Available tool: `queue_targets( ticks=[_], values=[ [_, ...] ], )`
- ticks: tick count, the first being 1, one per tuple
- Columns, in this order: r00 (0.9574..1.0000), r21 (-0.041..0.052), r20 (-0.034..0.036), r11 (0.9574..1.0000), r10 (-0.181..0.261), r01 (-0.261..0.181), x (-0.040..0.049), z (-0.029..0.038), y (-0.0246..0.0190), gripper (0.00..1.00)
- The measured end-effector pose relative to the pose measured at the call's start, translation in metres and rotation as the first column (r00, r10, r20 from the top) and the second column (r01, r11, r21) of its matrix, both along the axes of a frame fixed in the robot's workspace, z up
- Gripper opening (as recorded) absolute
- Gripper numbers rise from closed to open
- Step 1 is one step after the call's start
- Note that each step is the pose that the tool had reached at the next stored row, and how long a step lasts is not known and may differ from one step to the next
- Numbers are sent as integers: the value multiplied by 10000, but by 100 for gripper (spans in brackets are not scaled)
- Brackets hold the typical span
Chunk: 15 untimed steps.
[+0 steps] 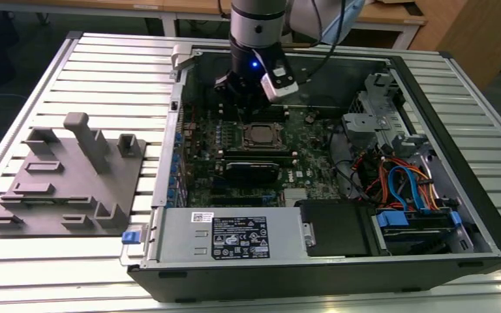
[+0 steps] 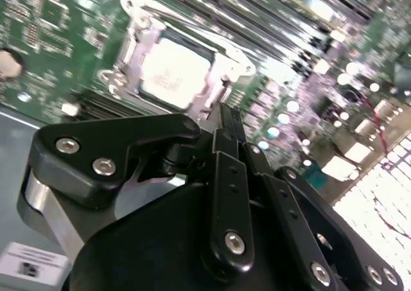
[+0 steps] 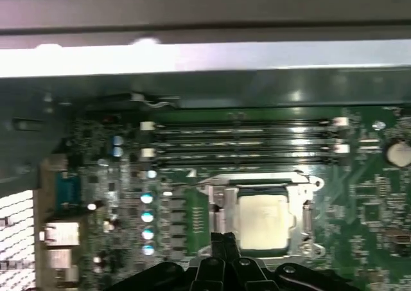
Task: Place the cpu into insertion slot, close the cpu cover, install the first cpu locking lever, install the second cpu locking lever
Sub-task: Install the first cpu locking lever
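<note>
The cpu [image 2: 172, 74] [image 3: 262, 219], a silvery square chip, sits in the insertion slot [image 1: 258, 135] on the green motherboard. The cpu cover [image 3: 257, 183] [image 2: 221, 60] lies flat over it, and its frame rings the chip. A thin wire lever [image 2: 192, 27] runs along one edge of the cover. My gripper [image 2: 228, 119] [image 3: 225, 239] [image 1: 248, 107] hovers just beside the socket, off one edge of the cover. Its black fingers are pressed together with nothing between them and touch nothing that I can see.
Long black memory slots [image 3: 237, 140] run beside the socket. The open case's metal wall [image 3: 205, 60] stands close behind the board. A power supply [image 1: 233, 236], drive cage and cables [image 1: 407, 186] fill the case's front and the exterior view's right. A grey fixture plate [image 1: 68, 186] lies outside the case.
</note>
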<state>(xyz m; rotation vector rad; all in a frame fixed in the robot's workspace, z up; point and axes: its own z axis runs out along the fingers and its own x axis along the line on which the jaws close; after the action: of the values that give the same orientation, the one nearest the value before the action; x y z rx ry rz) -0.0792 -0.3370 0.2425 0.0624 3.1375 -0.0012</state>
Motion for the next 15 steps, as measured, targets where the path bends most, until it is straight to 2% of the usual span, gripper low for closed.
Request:
queue_targets(
  ticks=[6, 10, 15],
  values=[
    [10000, 0, 0, 10000, -40, 40, -169, -2, 1, 10],
    [9994, -1, 1, 9994, -335, 335, -225, -5, 1, 10],
    [9994, 0, 3, 9994, -343, 343, -262, -5, 18, 10]
  ],
)
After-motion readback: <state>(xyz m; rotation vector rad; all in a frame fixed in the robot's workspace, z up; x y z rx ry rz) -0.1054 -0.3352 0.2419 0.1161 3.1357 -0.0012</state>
